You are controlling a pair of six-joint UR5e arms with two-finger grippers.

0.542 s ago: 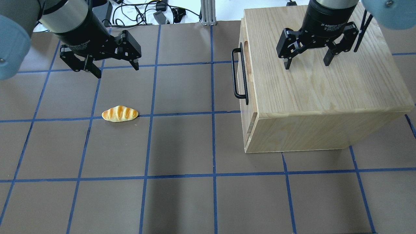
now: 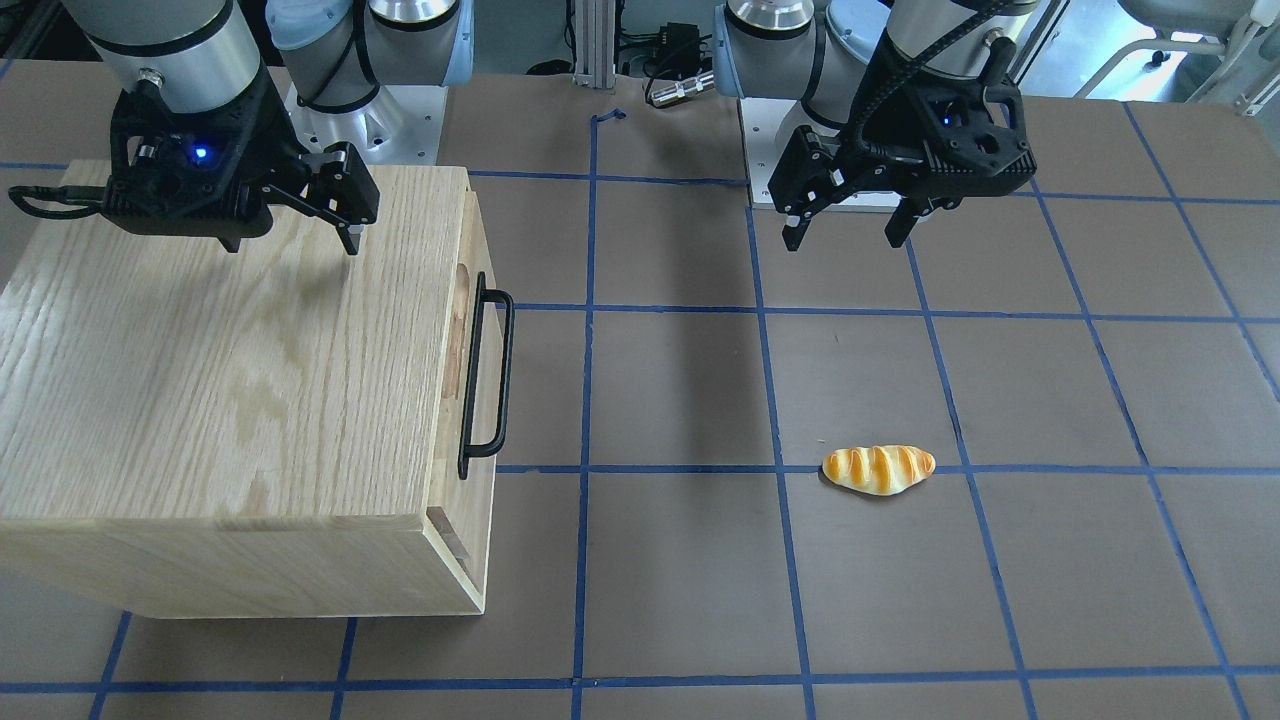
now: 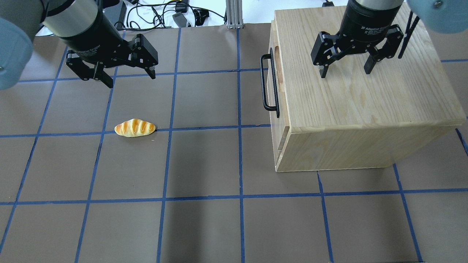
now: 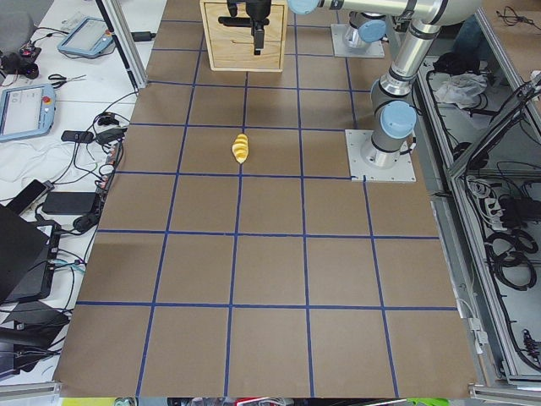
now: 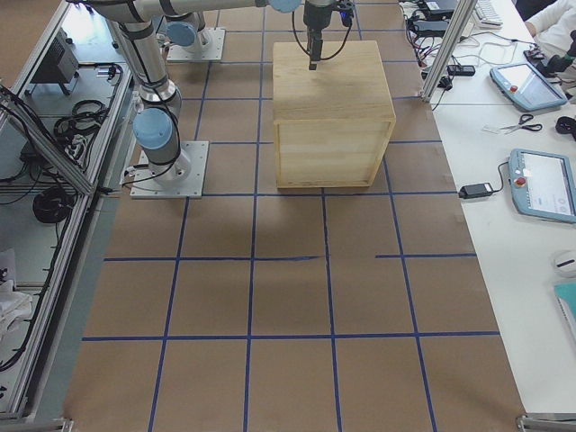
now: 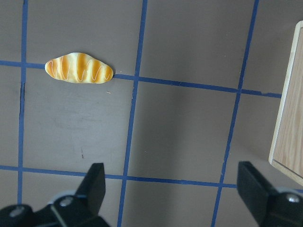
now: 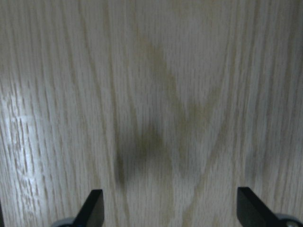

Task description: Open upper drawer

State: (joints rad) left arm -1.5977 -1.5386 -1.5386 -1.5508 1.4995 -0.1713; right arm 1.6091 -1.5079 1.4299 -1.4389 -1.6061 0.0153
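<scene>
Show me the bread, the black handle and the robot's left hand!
bread point(image 3: 135, 128): overhead view, middle of its top.
black handle point(image 3: 263, 83): overhead view, middle of the bar.
left hand point(image 3: 131, 81): overhead view, gap between its fingertips.

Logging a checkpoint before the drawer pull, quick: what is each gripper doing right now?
Left gripper: open, empty, over the table.
Right gripper: open, empty, over the cabinet top.

Brown table point(image 3: 204, 164), blue tape grid; bread roll point(image 3: 135, 128), oak cabinet point(image 3: 365, 102) on it.
</scene>
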